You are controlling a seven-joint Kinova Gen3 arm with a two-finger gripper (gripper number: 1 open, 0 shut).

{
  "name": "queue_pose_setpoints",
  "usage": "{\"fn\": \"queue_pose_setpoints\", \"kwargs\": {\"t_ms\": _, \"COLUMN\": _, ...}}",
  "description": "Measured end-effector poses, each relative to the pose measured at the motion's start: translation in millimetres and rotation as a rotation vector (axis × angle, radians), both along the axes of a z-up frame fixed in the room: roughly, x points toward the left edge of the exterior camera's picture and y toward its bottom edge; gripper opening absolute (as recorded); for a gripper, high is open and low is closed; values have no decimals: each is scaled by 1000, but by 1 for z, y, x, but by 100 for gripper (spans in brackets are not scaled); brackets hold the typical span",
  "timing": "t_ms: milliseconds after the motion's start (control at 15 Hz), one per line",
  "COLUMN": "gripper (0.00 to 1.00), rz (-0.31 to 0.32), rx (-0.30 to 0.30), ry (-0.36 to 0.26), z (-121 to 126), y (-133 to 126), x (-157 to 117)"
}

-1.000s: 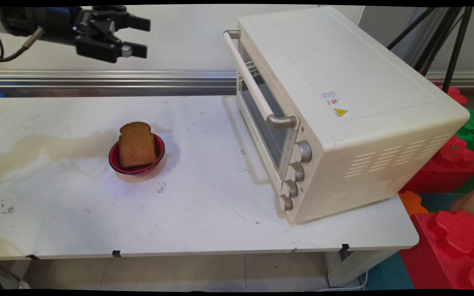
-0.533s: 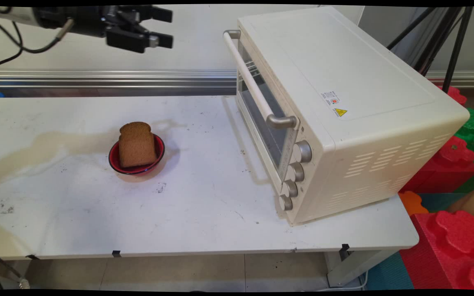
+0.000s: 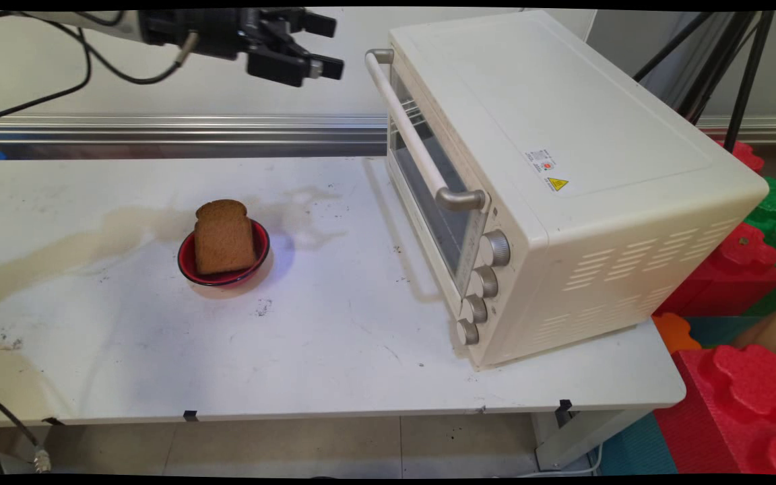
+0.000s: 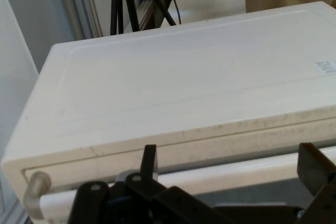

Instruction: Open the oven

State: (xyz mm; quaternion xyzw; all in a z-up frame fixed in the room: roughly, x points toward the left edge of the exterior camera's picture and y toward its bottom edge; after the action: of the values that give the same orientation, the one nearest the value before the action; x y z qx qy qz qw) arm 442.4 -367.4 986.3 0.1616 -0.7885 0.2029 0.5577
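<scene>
We see the gripper (image 3: 331, 46), fingers spread wide and empty, level with the toaster oven's (image 3: 563, 182) door handle (image 3: 407, 128), just left of its far end. Well left of the oven, a bread slice (image 3: 224, 236) stands in a red bowl (image 3: 223, 254).

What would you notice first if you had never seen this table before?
The big cream toaster oven fills the right half of the white table, its door shut and its long handle facing left. High near the handle's far end hangs the black gripper, jaws open, holding nothing. To the left, a brown slice of bread leans in a small red bowl.
</scene>
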Motion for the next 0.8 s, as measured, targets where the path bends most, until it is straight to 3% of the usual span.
{"fn": "queue_pose_setpoints", "kwargs": {"t_ms": 800, "gripper": 100, "rz": 3, "rx": 31, "ry": -49, "z": -22, "y": -44, "x": -58}}
